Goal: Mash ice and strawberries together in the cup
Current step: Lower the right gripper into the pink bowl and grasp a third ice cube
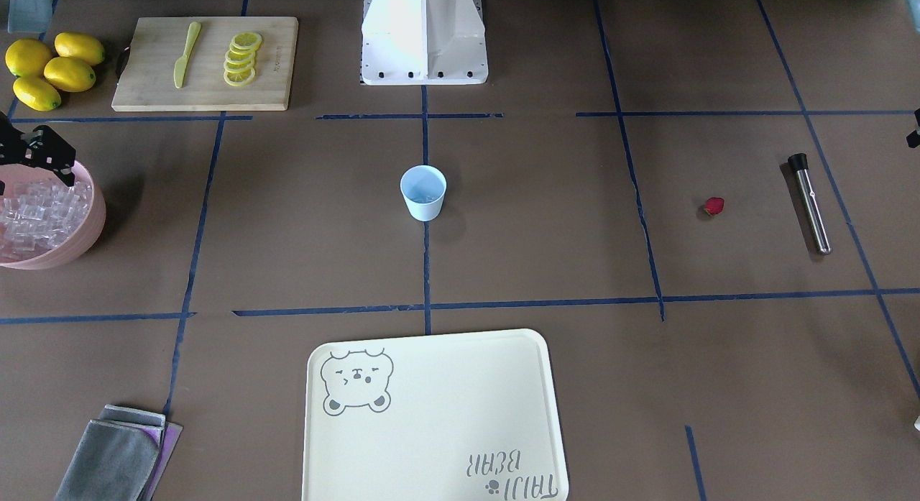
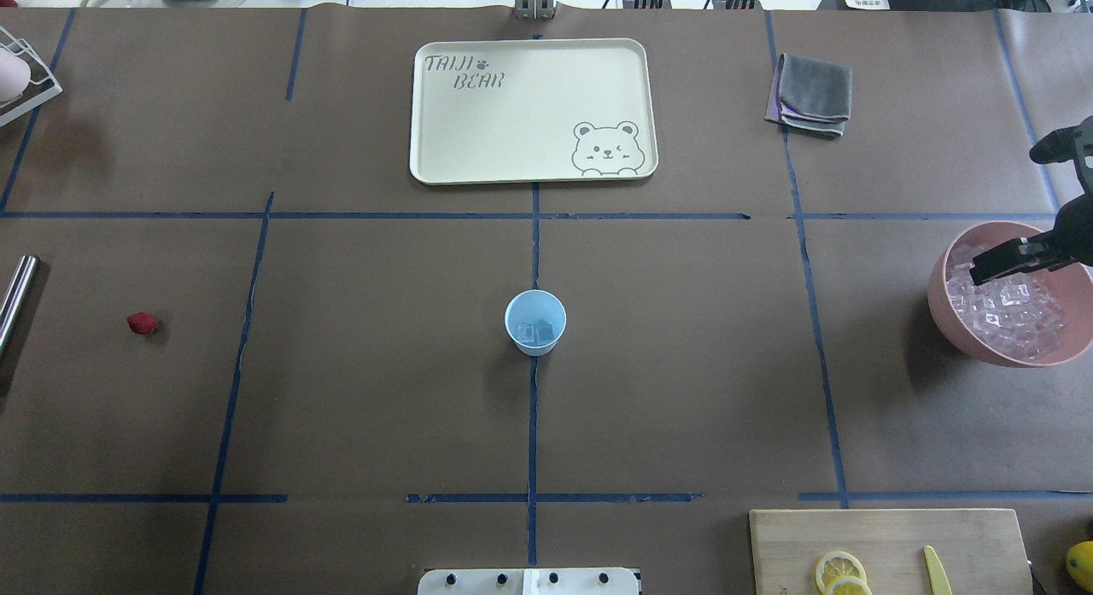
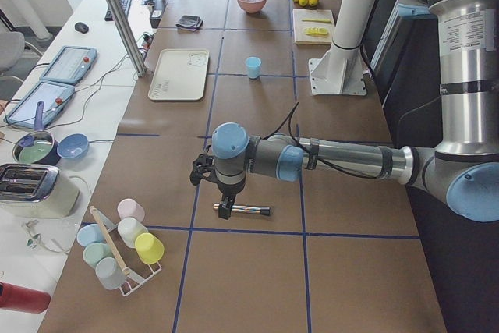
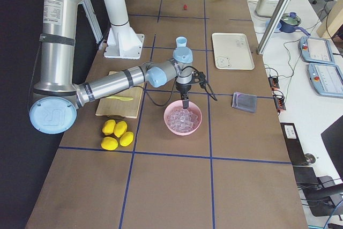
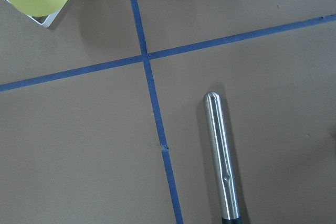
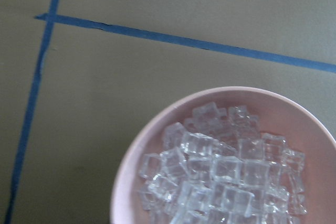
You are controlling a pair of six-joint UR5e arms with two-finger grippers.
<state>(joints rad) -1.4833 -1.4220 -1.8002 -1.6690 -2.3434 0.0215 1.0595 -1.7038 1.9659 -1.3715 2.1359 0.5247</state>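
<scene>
In the overhead view, the small light blue plastic cup point(image 2: 535, 322) stood upright at the middle of the brown worktop point(image 2: 359, 390), on a blue tape line, with a few clear ice cubes point(image 2: 536, 332) at its bottom. The small red strawberry point(image 2: 143, 323) lay on the worktop well apart from the cup, near a slim steel muddler point(image 2: 17, 292) at the left edge. The right end effector point(image 2: 986, 266) hung over the far side of a large round pink bowl point(image 2: 939, 309) heaped with more such cubes; its fingers were wide apart.

From the front-facing camera, the cup sat between the robot's white base point(image 1: 424, 34) and a cream bear-printed tray point(image 1: 431, 415).

From the left end, the left end effector point(image 3: 225, 208) pointed down above the muddler; its fingers' state could not be told.

The left wrist camera showed the muddler lying flat beside a tape crossing.

The right wrist camera looked down on the bowl's cubes.
</scene>
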